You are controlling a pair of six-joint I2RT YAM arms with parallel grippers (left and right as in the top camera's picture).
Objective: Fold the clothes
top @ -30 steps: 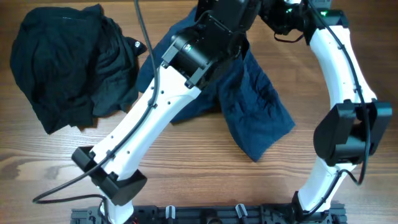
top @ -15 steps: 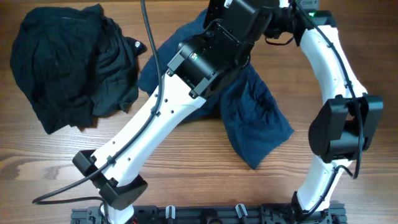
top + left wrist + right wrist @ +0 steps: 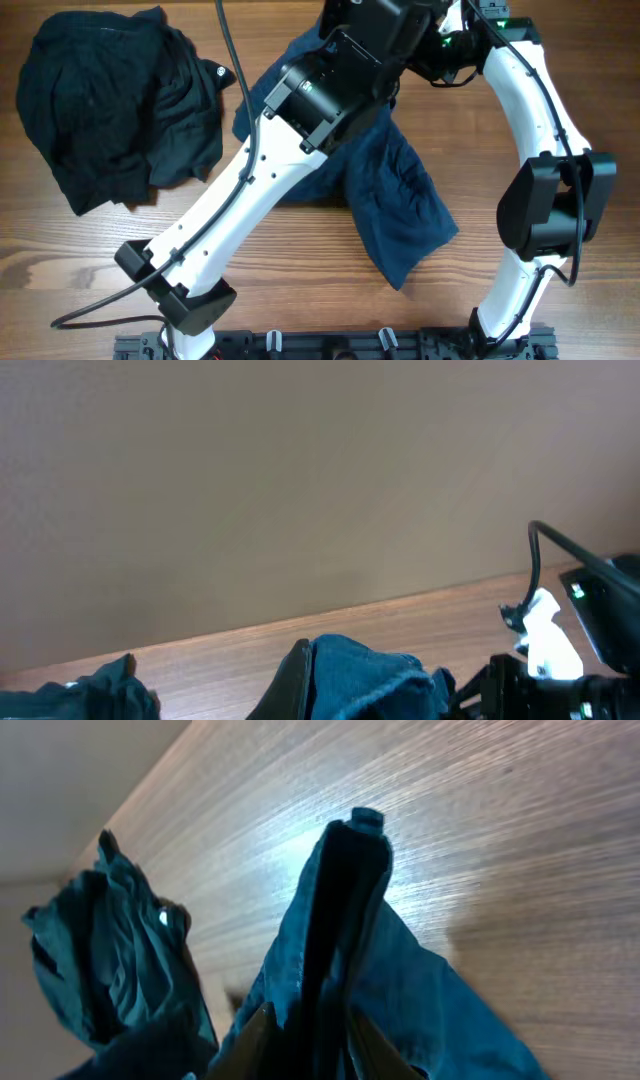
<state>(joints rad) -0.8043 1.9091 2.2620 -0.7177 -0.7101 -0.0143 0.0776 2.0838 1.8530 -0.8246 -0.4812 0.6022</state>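
On the table (image 3: 80,260), the shorts (image 3: 400,215) stretch far-left to near-right.

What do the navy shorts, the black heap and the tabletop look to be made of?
The navy shorts: woven cotton-like cloth, matte, sharply creased. The black garment heap: thinner, softer fabric, slight sheen, fine crumples; fibre unclear. The table: wood or wood-look laminate, visible grain, smooth with glare.

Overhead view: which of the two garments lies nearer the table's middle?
The navy-blue shorts, bluer and mid-table; the black heap sits apart by the picture's left edge.
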